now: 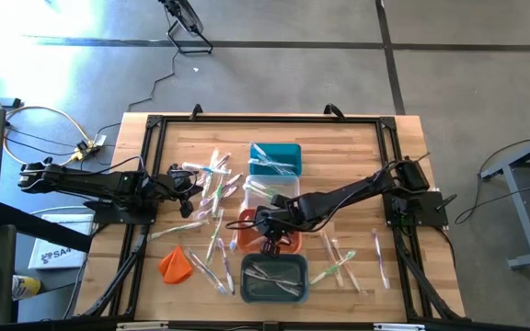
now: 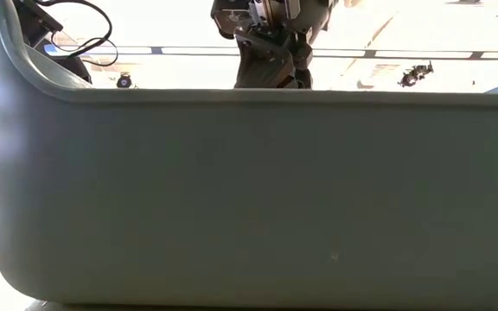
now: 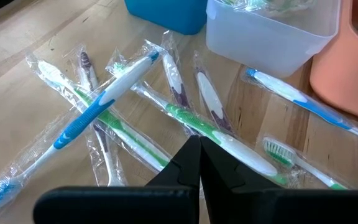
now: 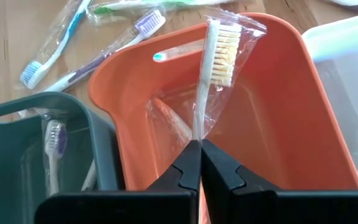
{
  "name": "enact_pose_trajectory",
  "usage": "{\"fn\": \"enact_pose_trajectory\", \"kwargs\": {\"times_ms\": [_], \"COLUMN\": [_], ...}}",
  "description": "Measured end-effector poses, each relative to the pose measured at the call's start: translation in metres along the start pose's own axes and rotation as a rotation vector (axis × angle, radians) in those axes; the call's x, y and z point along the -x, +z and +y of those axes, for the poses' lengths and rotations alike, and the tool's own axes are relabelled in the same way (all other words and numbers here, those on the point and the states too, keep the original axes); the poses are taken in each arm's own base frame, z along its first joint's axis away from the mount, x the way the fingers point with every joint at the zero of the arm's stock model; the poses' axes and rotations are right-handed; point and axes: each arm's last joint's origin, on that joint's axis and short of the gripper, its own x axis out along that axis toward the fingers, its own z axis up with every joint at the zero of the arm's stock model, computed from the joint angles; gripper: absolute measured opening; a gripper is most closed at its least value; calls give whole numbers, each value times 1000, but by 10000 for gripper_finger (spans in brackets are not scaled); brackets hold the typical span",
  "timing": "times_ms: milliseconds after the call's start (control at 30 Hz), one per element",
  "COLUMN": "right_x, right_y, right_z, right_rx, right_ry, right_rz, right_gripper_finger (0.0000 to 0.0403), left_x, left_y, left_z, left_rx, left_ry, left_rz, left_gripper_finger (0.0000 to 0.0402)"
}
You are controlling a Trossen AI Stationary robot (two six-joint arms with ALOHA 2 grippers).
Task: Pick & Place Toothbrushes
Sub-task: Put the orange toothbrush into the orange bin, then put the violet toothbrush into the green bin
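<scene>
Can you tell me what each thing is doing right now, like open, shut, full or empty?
Right tool: shut on a wrapped toothbrush, above the orange bin.
Left tool: shut, holding nothing, over loose toothbrushes.
Grey bin: has toothbrushes inside.
Teal bin: has toothbrushes inside.

We noted a grey concrete floor (image 1: 274, 64) with dark seams, strong glare at its upper left, loose cables (image 1: 26, 124) beside the wooden desk (image 1: 348, 156), and a grey frame (image 1: 523, 211) at right.
</scene>
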Motion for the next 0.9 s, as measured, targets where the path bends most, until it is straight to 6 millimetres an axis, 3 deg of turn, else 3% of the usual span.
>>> {"fn": "enact_pose_trajectory", "kwargs": {"times_ms": [467, 900], "right_x": [0, 0], "right_y": [1, 1], "right_z": [-4, -5], "right_rx": [-23, 4], "right_ry": [-58, -57], "right_rz": [-15, -14], "right_gripper_finger": [11, 121], "left_x": [0, 0], "left_y": [0, 0], "left_z": [0, 0], "left_rx": [0, 0], "left_ry": [0, 0], "left_rz": [0, 0], "left_gripper_finger": [0, 0]}}
